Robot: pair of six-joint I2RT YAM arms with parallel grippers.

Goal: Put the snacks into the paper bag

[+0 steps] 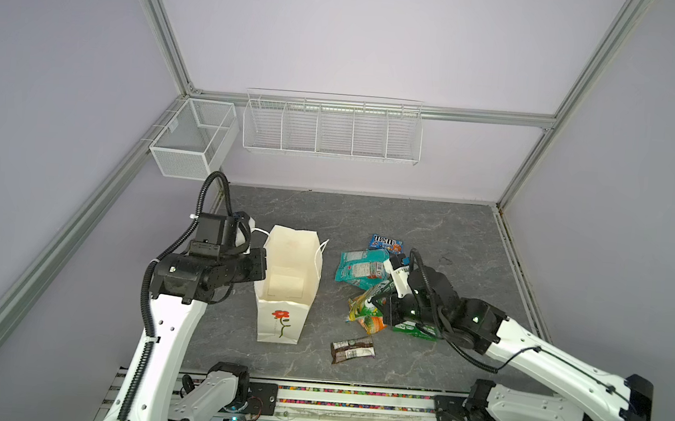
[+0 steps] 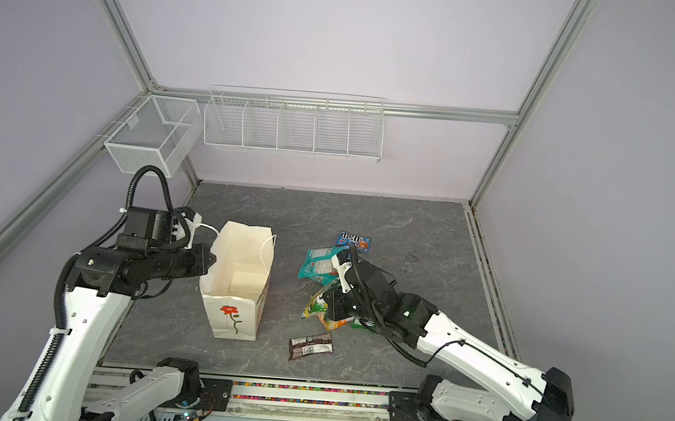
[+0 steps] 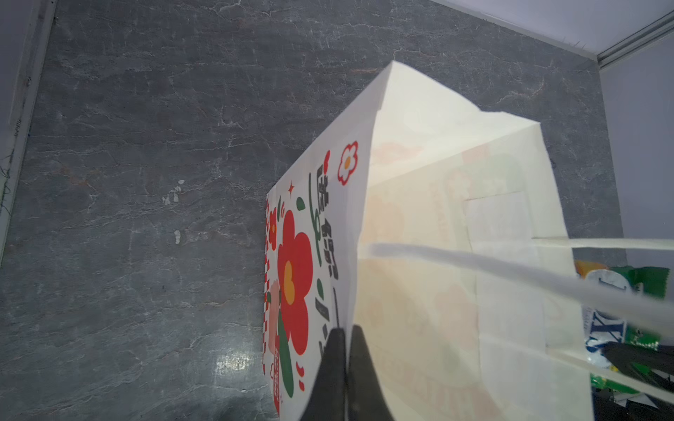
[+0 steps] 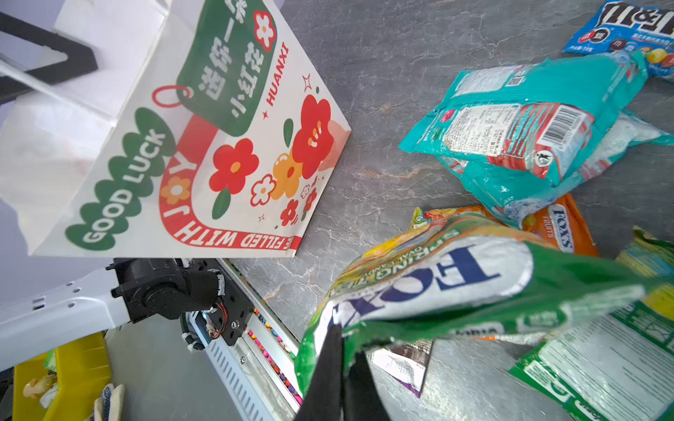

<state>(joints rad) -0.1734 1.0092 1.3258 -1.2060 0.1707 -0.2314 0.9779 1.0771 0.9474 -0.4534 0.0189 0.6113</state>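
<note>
My right gripper point(image 4: 344, 350) pinching edge of FOX'S bag point(image 4: 437, 277) — packet looks raised just off pile. My left gripper point(image 3: 344, 350) clamped on rim of paper bag point(image 1: 268, 309), I judge to steady its open mouth. Paper bag upright on table point(image 1: 450, 238), beside snacks, inside looks empty. So none of seven in yet. Two teal bags, M&M's point(image 1: 385, 243), orange bag point(image 1: 373, 325), green bag point(image 1: 417, 331), bar point(image 1: 353, 348) on table — all left to do.
</note>
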